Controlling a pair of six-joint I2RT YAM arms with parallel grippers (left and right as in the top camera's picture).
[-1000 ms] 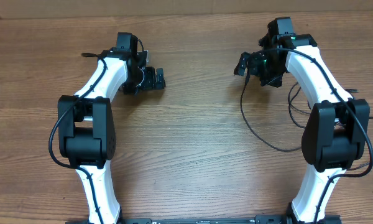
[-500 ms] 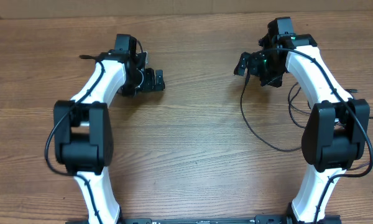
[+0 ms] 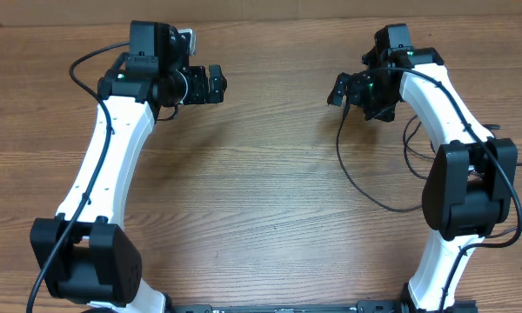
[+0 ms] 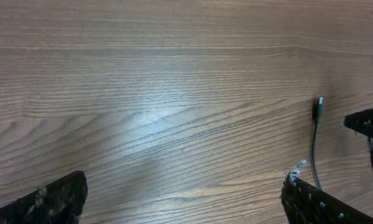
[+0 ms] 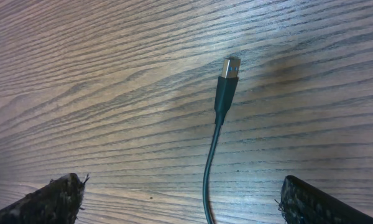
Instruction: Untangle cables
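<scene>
We are holding our right gripper wide open above the cable, whose USB plug is lying flat on the wooden table, probably to line up a grasp. Our left gripper, open and empty, is hovering well apart.

1. The overhead view is bright and evenly lit from above. The grain of the wooden table is crisp, and the arms cast only faint, soft shadows.
2. In the left wrist view a pale sheen spreads across the middle of the wood. The fingertips of the left gripper are dark and blurred at the lower corners.
3. In the right wrist view the cable is sharp. Its metal plug catches light, and smudged shadows lie beside it. The right gripper shows only dark, fuzzy-edged corners.
</scene>
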